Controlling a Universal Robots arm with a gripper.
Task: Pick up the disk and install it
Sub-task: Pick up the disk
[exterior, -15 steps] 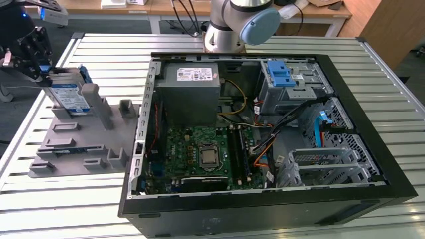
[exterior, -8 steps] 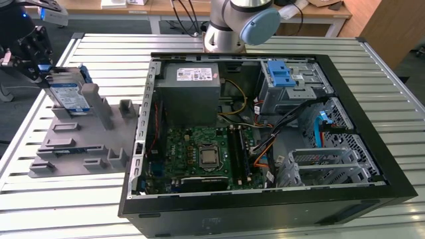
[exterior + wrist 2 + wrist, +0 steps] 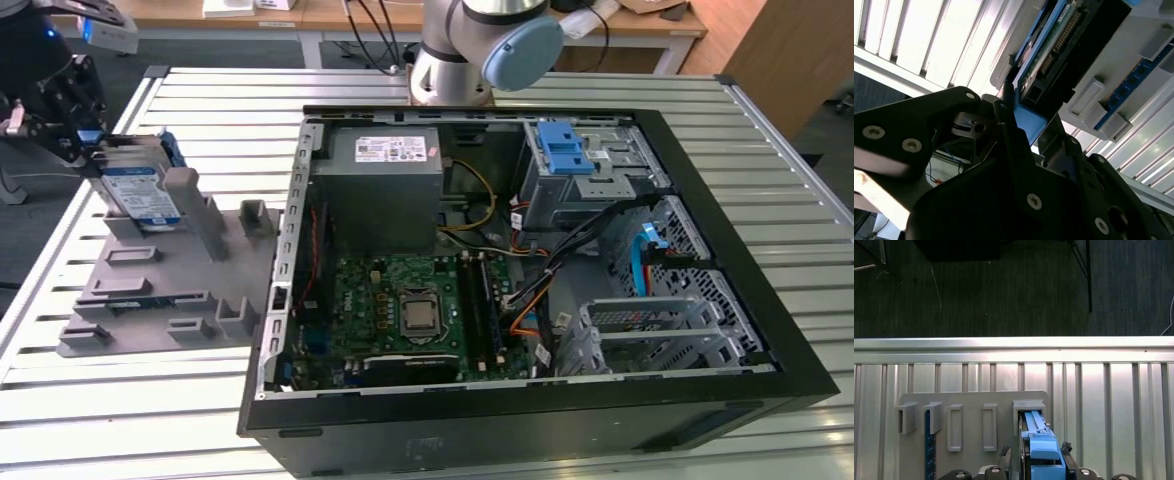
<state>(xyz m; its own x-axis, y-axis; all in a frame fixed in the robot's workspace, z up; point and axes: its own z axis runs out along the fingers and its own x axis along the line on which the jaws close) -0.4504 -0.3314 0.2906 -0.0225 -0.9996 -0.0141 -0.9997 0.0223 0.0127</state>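
The disk (image 3: 140, 192) stands in the grey fixture (image 3: 154, 300), its lower end hidden inside the fixture's slot. Above the fixture, the gripper (image 3: 91, 148) part open around the disk is cut off by the exterior view's left edge. In the second wrist view its dark body covers the disk's end farthest from the fixture.

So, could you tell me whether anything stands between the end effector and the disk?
Nothing visible does: the end effector is part open around the disk's blue bracket, with the disk standing upright in the grey fixture.
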